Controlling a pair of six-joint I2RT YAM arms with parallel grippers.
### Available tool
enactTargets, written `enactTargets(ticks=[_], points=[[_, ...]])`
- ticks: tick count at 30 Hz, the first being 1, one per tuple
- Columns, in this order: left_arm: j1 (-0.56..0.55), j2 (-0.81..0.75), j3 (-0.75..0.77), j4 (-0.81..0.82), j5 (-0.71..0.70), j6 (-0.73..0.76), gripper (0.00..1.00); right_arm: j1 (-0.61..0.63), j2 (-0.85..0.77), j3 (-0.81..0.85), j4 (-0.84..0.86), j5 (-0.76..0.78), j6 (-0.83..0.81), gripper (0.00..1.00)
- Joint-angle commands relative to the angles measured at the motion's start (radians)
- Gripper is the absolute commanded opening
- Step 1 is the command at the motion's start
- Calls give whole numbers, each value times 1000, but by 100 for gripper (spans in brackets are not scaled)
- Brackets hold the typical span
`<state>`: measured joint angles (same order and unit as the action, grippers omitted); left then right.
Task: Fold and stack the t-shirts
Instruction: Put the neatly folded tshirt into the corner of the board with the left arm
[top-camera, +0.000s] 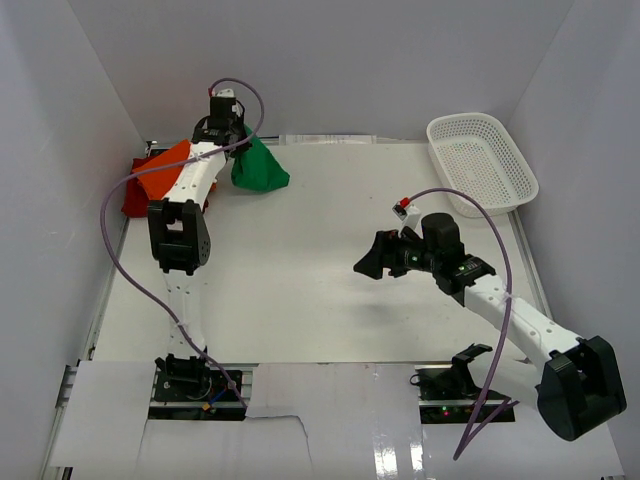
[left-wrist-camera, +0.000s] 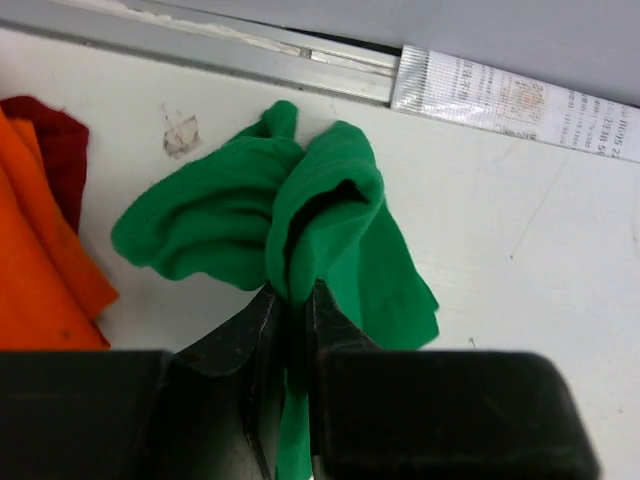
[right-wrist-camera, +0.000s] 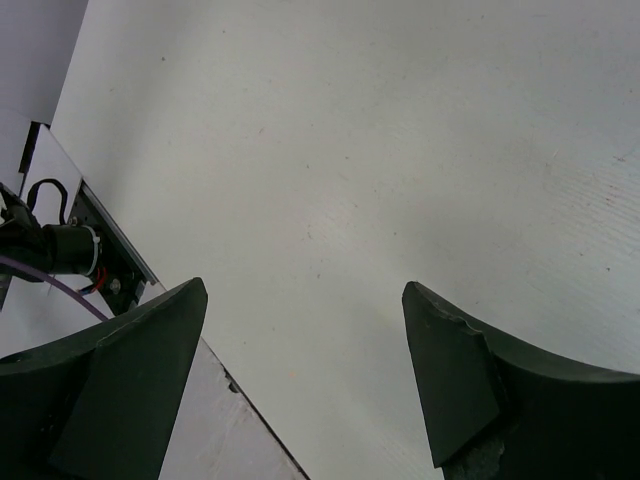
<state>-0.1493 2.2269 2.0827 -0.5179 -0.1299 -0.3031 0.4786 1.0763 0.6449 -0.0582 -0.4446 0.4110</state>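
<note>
Item: green t-shirt (left-wrist-camera: 330, 220), bunched, upper left of the overhead frame, beside orange t-shirt (top-camera: 165, 166) and dark red t-shirt (top-camera: 133, 198). My left claw (left-wrist-camera: 290, 300) pinches one fold. I judge: lift clear, drag to table (top-camera: 300, 250) centre, spread flat. My right claw (right-wrist-camera: 300, 330): spread, empty.

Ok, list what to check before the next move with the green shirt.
1. Left gripper shut on the green shirt: ok.
2. Green shirt apart from the orange shirt and the dark red shirt: ok.
3. Right gripper open, holding nothing: ok.
4. Green shirt lying flat: not ok, crumpled.
5. Which part of the green shirt is pinched: cannot tell.
6. Basket away from the shirts: ok.
</note>
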Motion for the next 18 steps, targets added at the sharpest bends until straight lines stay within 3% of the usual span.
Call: enactTargets(ticks=[1,9,18], points=[[30,39,147,-37,48,70,0,-5,-30,3,1,-23,0,85],[80,120,254,-7,47,111,0,-5,-52,-7,-5,-22,5,85],[201,80,251,9,93,105,0,-5,-49,-18,-3,-35,15,85]])
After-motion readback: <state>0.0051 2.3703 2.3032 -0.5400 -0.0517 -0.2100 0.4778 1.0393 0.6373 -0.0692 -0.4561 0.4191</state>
